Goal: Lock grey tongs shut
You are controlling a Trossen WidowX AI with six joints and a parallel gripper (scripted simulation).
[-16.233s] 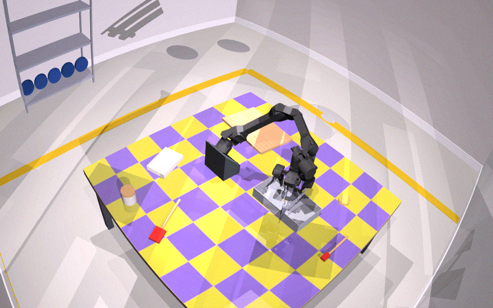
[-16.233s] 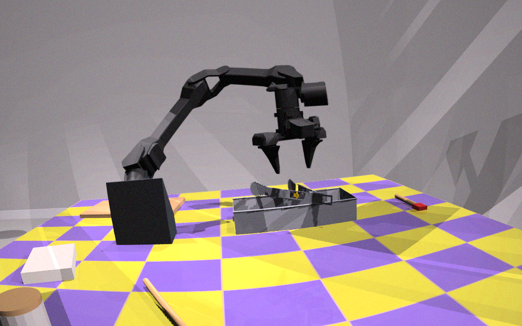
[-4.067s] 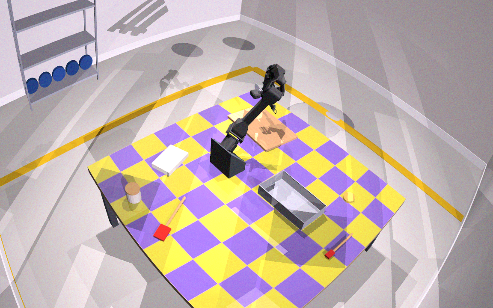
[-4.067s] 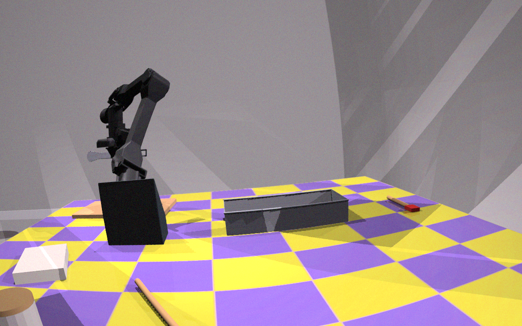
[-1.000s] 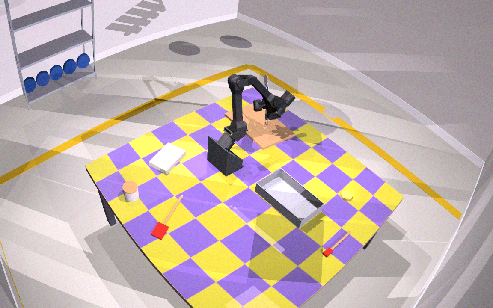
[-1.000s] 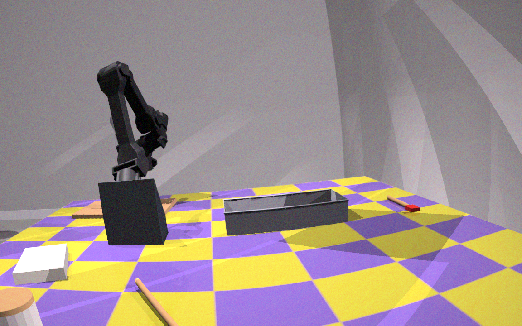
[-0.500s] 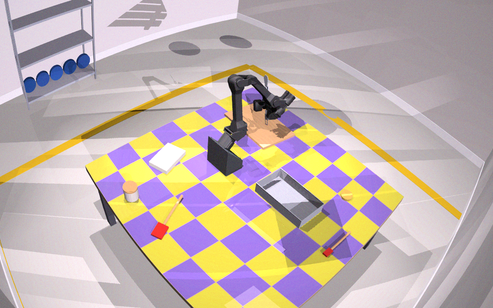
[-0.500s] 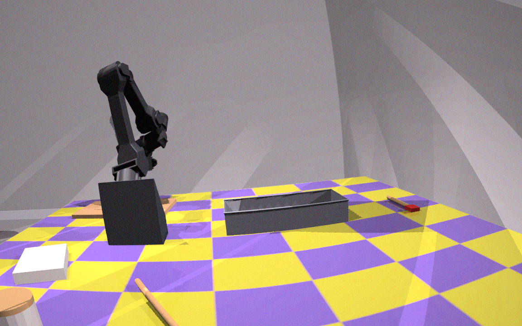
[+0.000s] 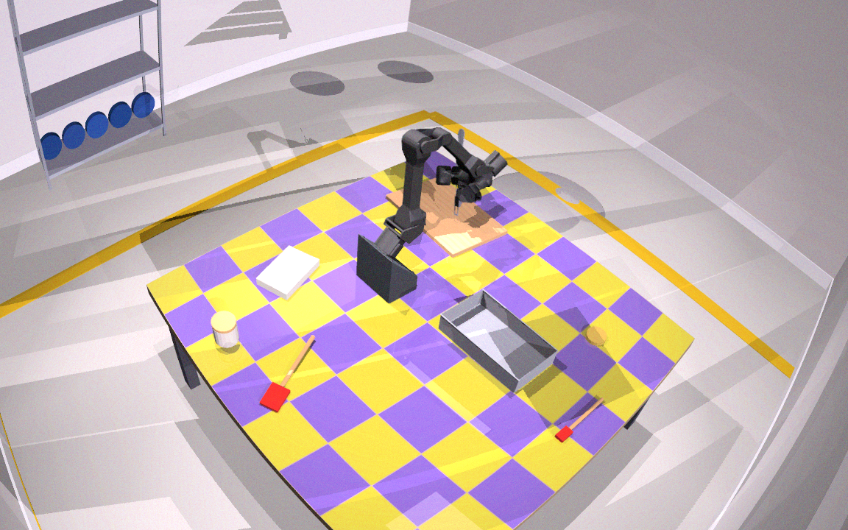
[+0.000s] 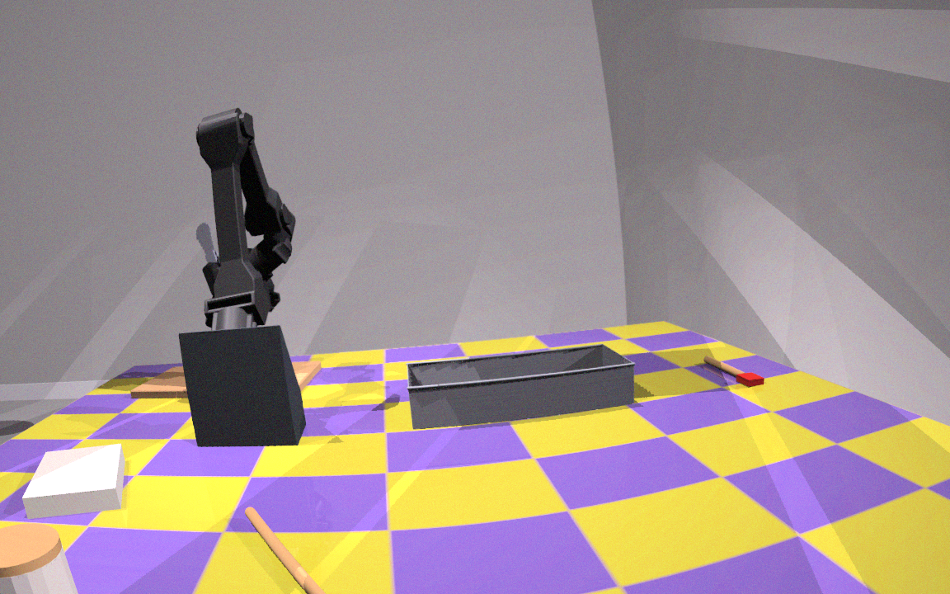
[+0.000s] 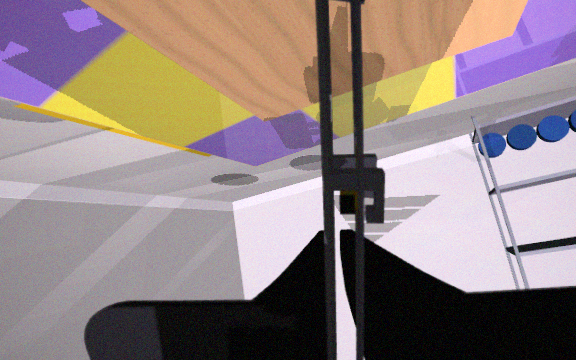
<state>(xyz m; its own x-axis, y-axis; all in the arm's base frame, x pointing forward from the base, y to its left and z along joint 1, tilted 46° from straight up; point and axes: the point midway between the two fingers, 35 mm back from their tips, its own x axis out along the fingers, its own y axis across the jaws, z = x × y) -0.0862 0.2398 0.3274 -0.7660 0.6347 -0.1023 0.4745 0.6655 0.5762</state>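
Note:
The grey tongs point(image 9: 461, 137) point(image 10: 204, 234) point(image 11: 326, 125) stand nearly upright over the wooden board point(image 9: 460, 242) point(image 10: 157, 384) point(image 11: 218, 50), tips up and hinge end low, near the board. Whether the hinge end touches the board cannot be told. In the wrist view their two arms run close together with a narrow gap. My gripper point(image 9: 458, 181) point(image 11: 335, 241) is shut on the tongs between hinge and tips; the arm hides it in the exterior view. Whether the lock is engaged does not show. The roasting tin point(image 9: 480, 355) point(image 10: 523, 403) has no tongs on it.
A white box point(image 9: 287, 271) point(image 10: 76, 473) and a lidded jar point(image 9: 225, 331) point(image 10: 21, 568) stand on the left. A red-headed spatula point(image 9: 274, 397) lies near the jar, and a smaller one point(image 9: 564, 433) point(image 10: 750, 379) beyond the tin. A round disc point(image 9: 596, 335) lies right of the tin.

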